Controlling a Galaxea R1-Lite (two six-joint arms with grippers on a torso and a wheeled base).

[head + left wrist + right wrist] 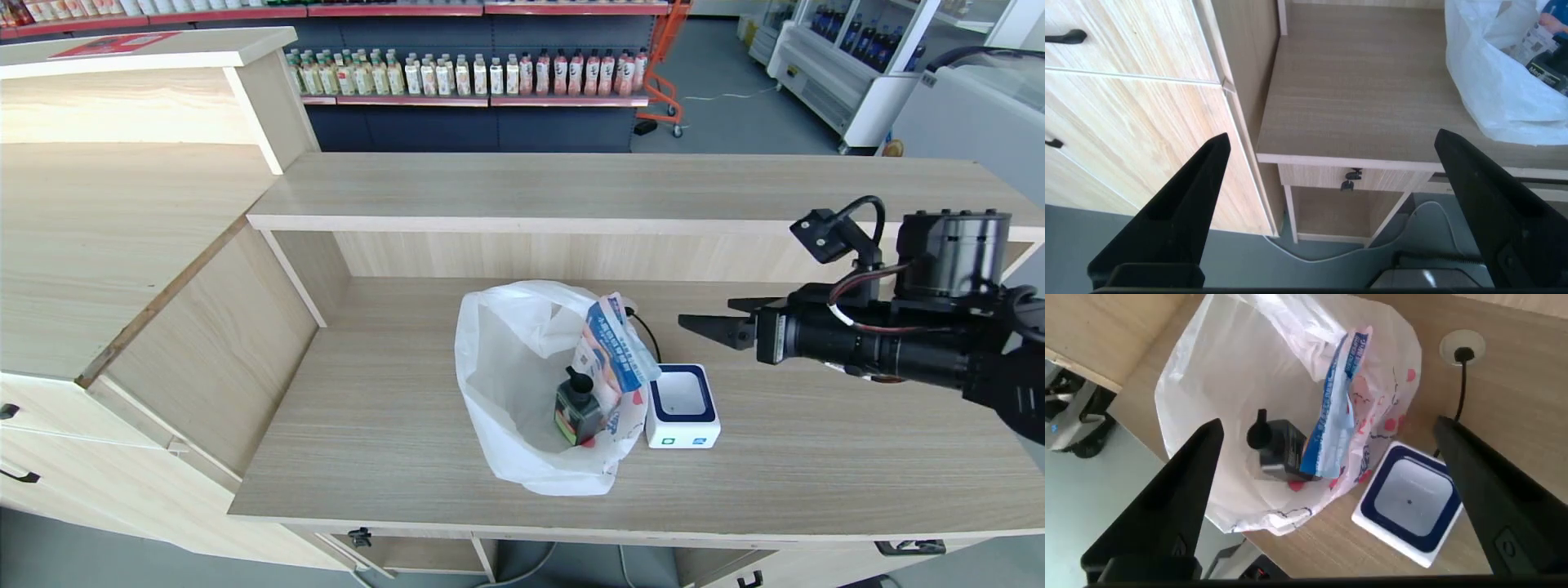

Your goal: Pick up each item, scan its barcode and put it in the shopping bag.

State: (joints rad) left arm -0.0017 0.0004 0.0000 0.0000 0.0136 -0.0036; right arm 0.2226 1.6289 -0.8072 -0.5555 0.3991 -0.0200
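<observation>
Head view: a white bag [506,384] stands open on the counter [816,465]. A dark bottle [577,408] stands upright inside it, and a blue-and-white packet [612,347] leans over the bottle against the bag's right side. A white scanner [682,406] with a blue rim sits just right of the bag, touching the plastic, and a black cable [649,335] runs behind it. The right gripper [710,327] hangs in the air to the right of the bag, holding nothing

Left wrist view: the left gripper [1331,143] has its fingers spread wide with nothing between them. It hangs in the air, off the counter's front corner, next to a cabinet [1127,122] with drawers. Part of the bag shows on the counter beyond

Right wrist view: the right gripper [1327,425] is spread wide and empty above the bag and scanner. Below it the bottle and packet lie together inside the bag, the packet resting on the bottle. The scanner touches the bag's outside, and the cable plugs into a round hole in the counter near it
</observation>
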